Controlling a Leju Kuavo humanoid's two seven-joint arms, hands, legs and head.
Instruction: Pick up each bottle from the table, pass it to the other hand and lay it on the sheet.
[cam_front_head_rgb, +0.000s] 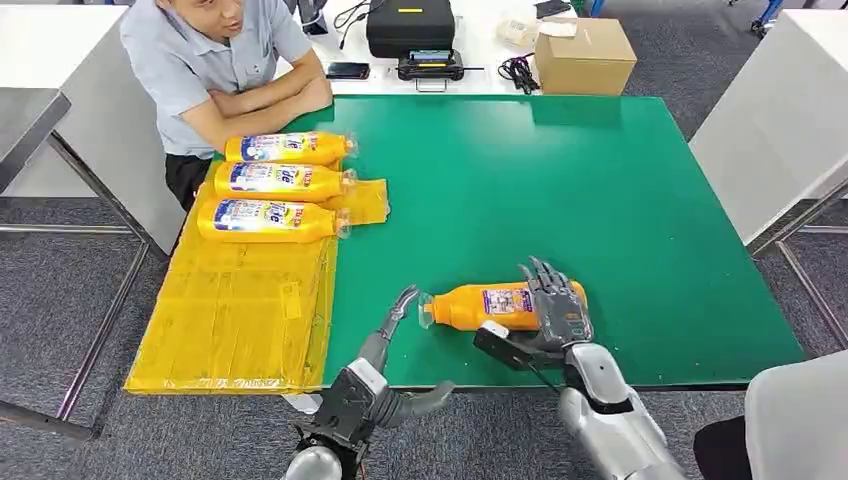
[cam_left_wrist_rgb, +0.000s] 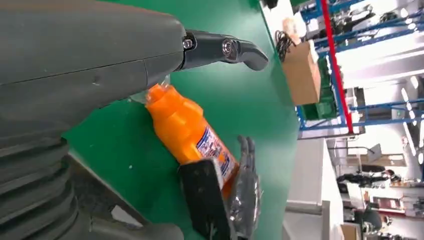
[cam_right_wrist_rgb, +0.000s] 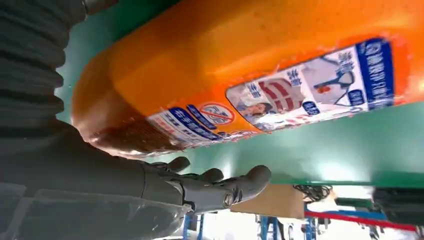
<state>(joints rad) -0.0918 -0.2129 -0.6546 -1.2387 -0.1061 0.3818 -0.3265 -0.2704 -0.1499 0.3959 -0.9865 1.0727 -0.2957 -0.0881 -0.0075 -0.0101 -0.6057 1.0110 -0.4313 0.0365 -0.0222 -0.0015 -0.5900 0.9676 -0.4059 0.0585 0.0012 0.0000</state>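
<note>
An orange bottle (cam_front_head_rgb: 485, 305) (cam_left_wrist_rgb: 185, 127) (cam_right_wrist_rgb: 240, 75) lies on its side near the front edge of the green table (cam_front_head_rgb: 560, 180), cap pointing left. My right hand (cam_front_head_rgb: 555, 310) (cam_left_wrist_rgb: 242, 195) (cam_right_wrist_rgb: 200, 190) straddles its base end, fingers straight along the far side and the thumb on the near side, not closed. My left hand (cam_front_head_rgb: 388, 345) (cam_left_wrist_rgb: 100, 65) is open just left of the cap, not touching it. Three more orange bottles (cam_front_head_rgb: 270, 182) lie side by side at the far end of the yellow sheet (cam_front_head_rgb: 240, 320).
A person (cam_front_head_rgb: 215, 70) sits at the table's far left corner with arms folded, close to the sheet. A cardboard box (cam_front_head_rgb: 585, 55), a black case (cam_front_head_rgb: 410, 25) and a phone (cam_front_head_rgb: 347, 70) lie beyond the far edge. A white table (cam_front_head_rgb: 780, 120) stands at the right.
</note>
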